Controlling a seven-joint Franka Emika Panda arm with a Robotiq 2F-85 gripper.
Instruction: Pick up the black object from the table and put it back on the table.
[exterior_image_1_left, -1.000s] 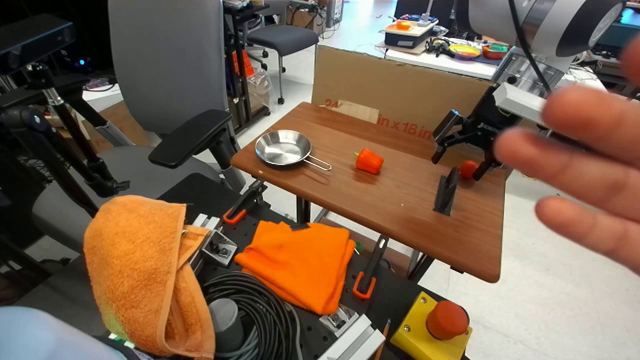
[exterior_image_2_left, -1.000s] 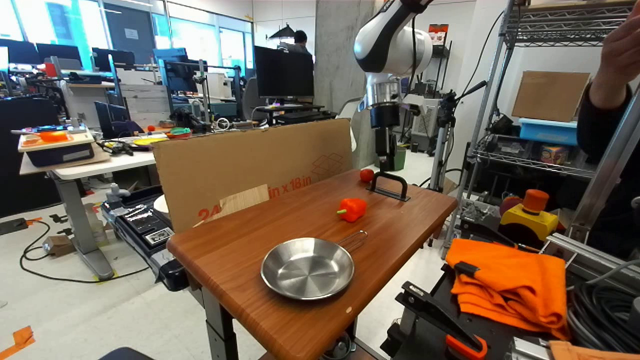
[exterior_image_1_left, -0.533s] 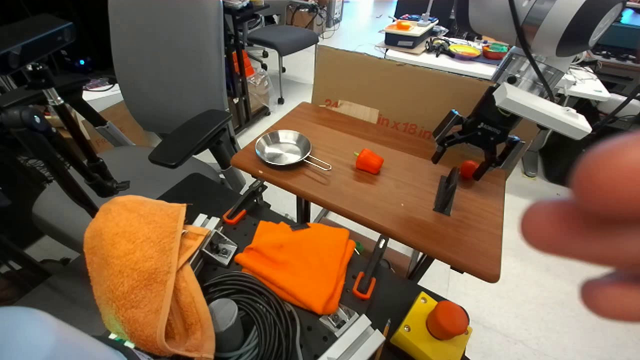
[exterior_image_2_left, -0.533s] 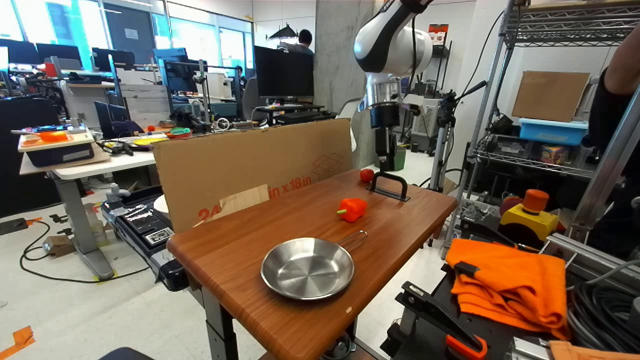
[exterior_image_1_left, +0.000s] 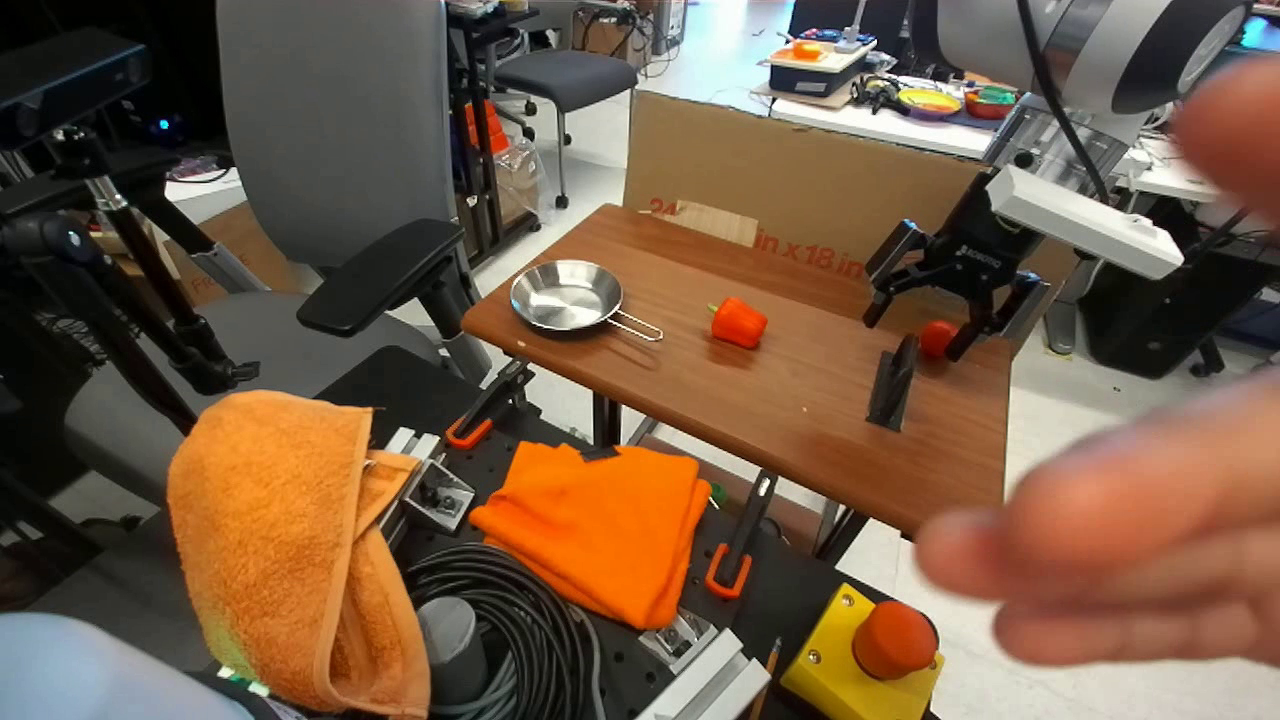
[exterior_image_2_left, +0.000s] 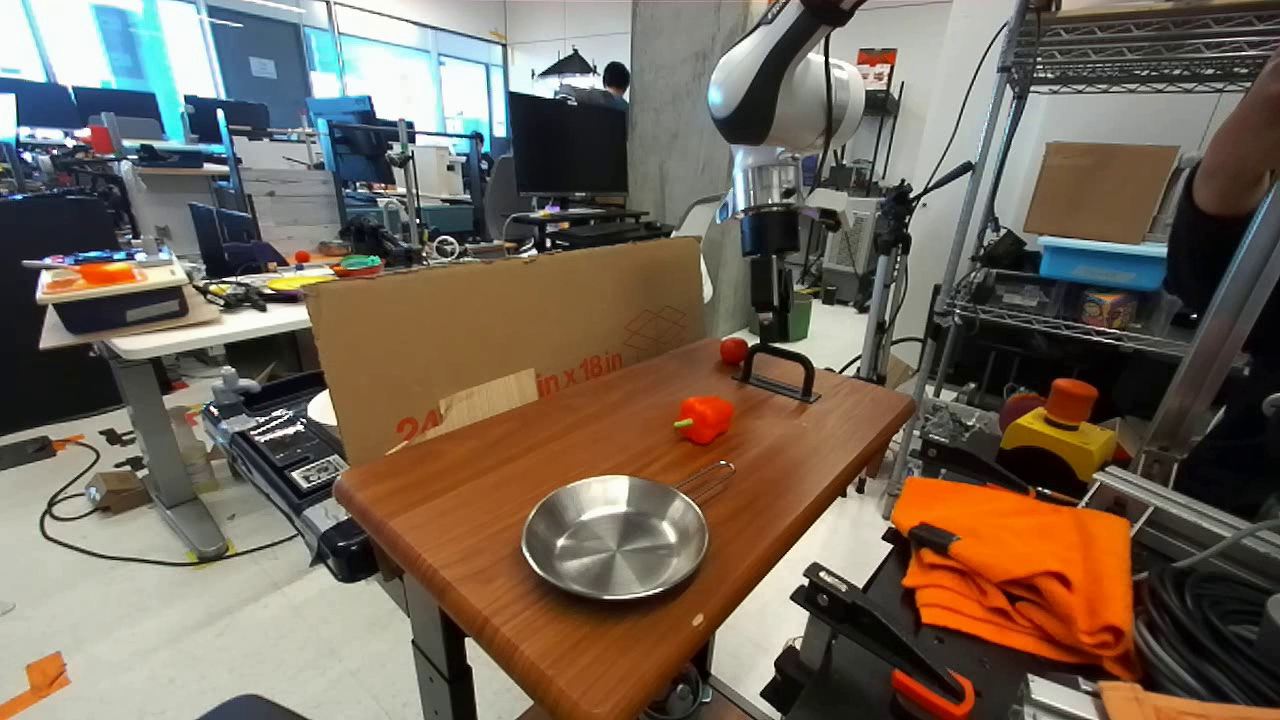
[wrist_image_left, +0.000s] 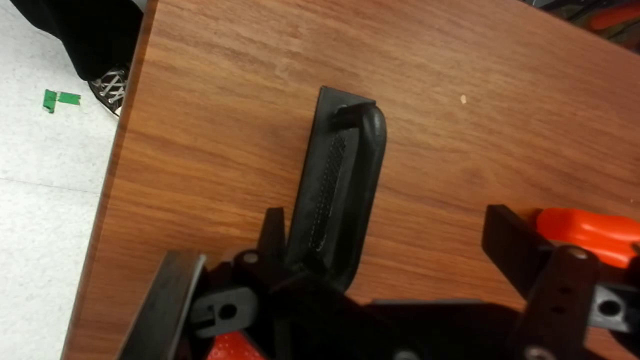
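The black object (wrist_image_left: 367, 170) is a handle-like arch on a flat rectangular base. It stands upright on the brown wooden table (wrist_image_left: 240, 100), near one end, and shows in both exterior views (exterior_image_1_left: 893, 390) (exterior_image_2_left: 792, 352). My gripper (exterior_image_1_left: 915, 330) is open above that end of the table, its fingers spread wide with nothing held. In the wrist view, the open gripper (wrist_image_left: 384, 212) has the near end of the black object between its fingers, closer to the left one. Part of the gripper's body hides that near end there.
A red ball-like item (exterior_image_2_left: 733, 350) sits close by the black object. An orange-red pepper (exterior_image_1_left: 739, 323) and a steel pan (exterior_image_1_left: 567, 296) lie further along the table. A cardboard panel (exterior_image_2_left: 500, 310) stands along the table's far edge. A person's blurred hand (exterior_image_1_left: 1130, 540) fills the exterior view's right foreground.
The person's hand in the foreground has shifted, now lower and covering a corner of the table. My arm, the gripper and the things on the table have not visibly moved.
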